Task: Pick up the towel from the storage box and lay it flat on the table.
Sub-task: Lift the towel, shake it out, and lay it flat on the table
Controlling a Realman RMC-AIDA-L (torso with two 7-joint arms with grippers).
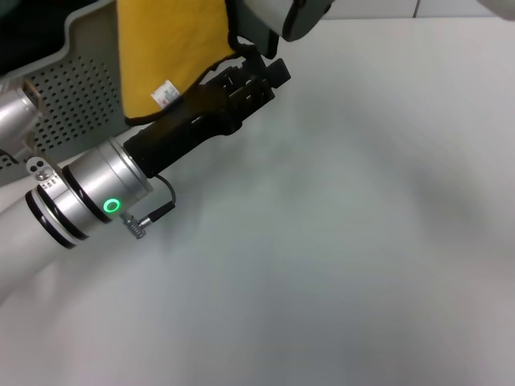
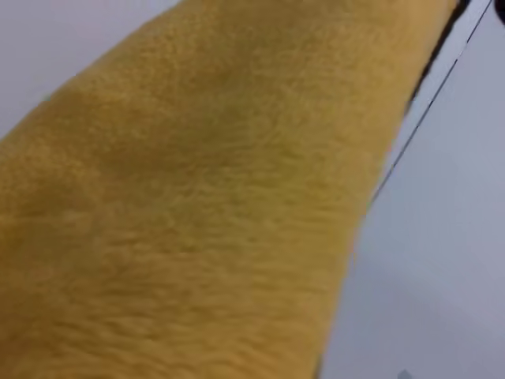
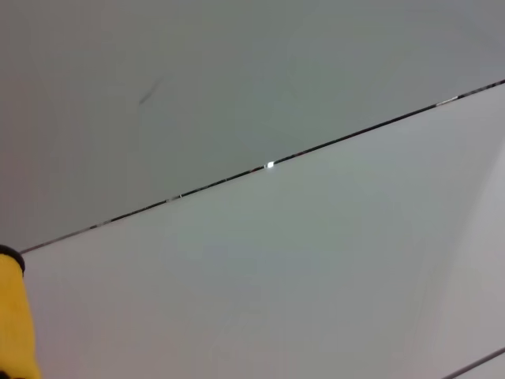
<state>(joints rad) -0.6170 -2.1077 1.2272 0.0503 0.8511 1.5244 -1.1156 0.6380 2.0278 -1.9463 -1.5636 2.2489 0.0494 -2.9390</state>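
Above white table [image 1: 362, 241], yellow towel [image 1: 165, 52] (hanging) at left tool [image 1: 256, 71].

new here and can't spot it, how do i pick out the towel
Start at the white table and go to the perforated grey storage box at its far left edge. Hanging beside it above the left gripper is the towel: mustard-yellow cloth with a small white tag.

A thin dark seam [image 3: 197, 188] runs slantwise between two pale grey panels [image 3: 260, 71]. A small bright glint [image 3: 270, 164] sits on it.
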